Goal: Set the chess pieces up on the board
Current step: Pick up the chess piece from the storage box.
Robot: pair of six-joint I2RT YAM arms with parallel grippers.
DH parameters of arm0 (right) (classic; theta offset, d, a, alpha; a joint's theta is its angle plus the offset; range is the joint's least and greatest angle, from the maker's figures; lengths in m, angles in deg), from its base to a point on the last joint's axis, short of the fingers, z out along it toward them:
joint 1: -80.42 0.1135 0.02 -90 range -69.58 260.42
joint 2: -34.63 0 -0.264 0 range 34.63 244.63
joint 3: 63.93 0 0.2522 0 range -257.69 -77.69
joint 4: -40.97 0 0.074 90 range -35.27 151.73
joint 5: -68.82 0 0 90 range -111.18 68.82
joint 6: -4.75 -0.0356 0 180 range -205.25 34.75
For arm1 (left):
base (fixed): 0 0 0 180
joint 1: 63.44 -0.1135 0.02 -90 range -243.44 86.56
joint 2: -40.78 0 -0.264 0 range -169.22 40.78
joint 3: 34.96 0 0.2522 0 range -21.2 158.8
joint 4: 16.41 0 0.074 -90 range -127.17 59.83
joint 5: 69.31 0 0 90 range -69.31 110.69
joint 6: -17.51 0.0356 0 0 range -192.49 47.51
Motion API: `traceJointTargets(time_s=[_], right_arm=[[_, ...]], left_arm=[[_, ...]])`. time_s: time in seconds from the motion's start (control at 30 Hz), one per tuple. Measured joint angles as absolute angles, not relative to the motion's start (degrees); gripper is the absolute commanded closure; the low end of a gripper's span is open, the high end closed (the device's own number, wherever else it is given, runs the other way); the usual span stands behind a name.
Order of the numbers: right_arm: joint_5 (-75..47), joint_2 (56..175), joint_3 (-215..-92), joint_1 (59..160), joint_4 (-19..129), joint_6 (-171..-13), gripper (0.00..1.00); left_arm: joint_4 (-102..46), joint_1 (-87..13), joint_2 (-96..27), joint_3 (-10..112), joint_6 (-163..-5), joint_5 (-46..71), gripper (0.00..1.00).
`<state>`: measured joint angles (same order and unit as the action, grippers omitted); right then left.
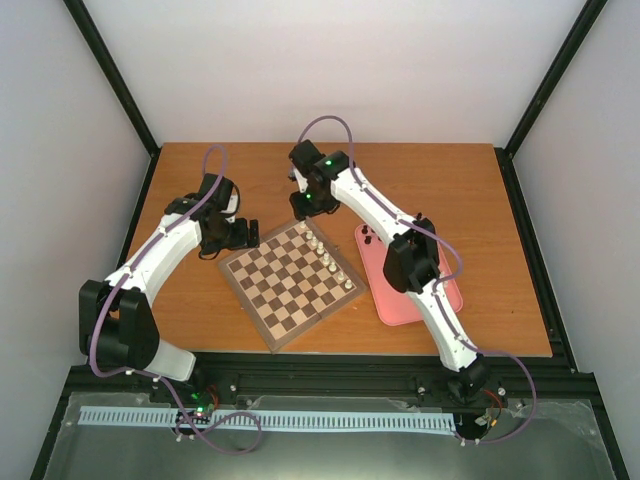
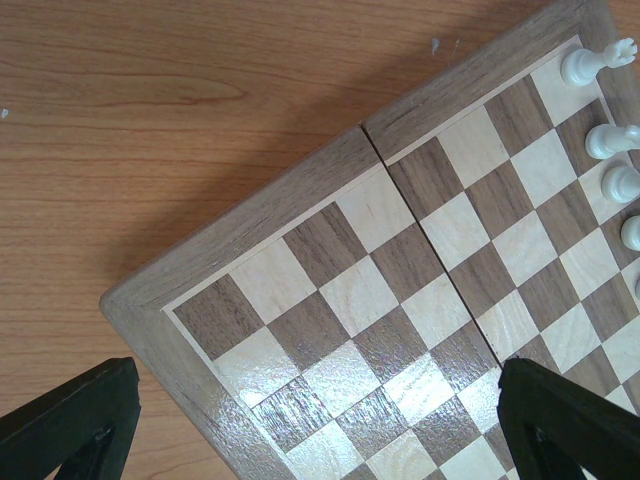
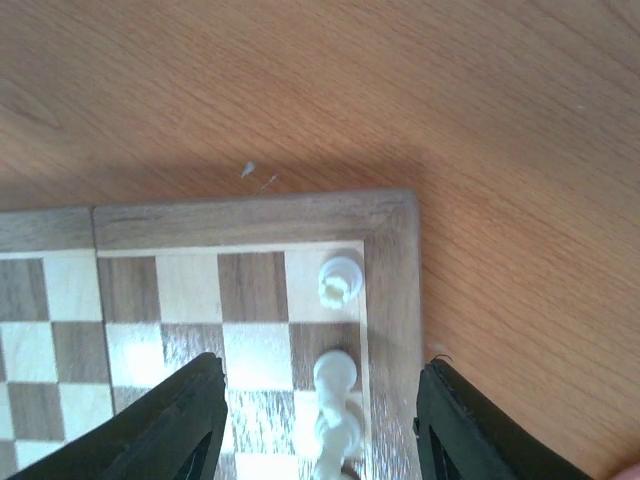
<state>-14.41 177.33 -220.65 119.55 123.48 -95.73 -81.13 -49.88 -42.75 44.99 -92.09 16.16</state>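
Hovering over board (image 3: 390,215) corner: right pincer (image 3: 320,400), parted.

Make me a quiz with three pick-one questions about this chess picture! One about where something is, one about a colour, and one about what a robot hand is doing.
1. Seen from the top view, where is the pink tray compared with the board?
A) to its left
B) to its right
C) on top of it

2. What colour are the chess pieces standing on the board?
A) white
B) black
C) red

3. How is the left gripper?
A) shut on a piece
B) shut on the tray
C) open, holding nothing

Answers:
1 B, the tray lies just past the board's right edge.
2 A, a row of white pieces lines one edge.
3 C, its fingers stand far apart above a bare corner of the board.
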Motion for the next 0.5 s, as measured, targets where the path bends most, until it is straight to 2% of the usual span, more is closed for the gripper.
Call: traceJointTargets(time_s=[0.17,0.5], right_arm=[[-14.74,173.35,-218.14,119.55,124.59,-95.12,0.44],[-14.68,170.64,-214.31,119.55,127.17,-92.71,0.56]], left_arm=[[-81.11,-49.88,-42.75,44.99,-92.09,16.18,0.0],[-81.08,-49.88,-42.75,44.93,-92.09,16.2,0.0]])
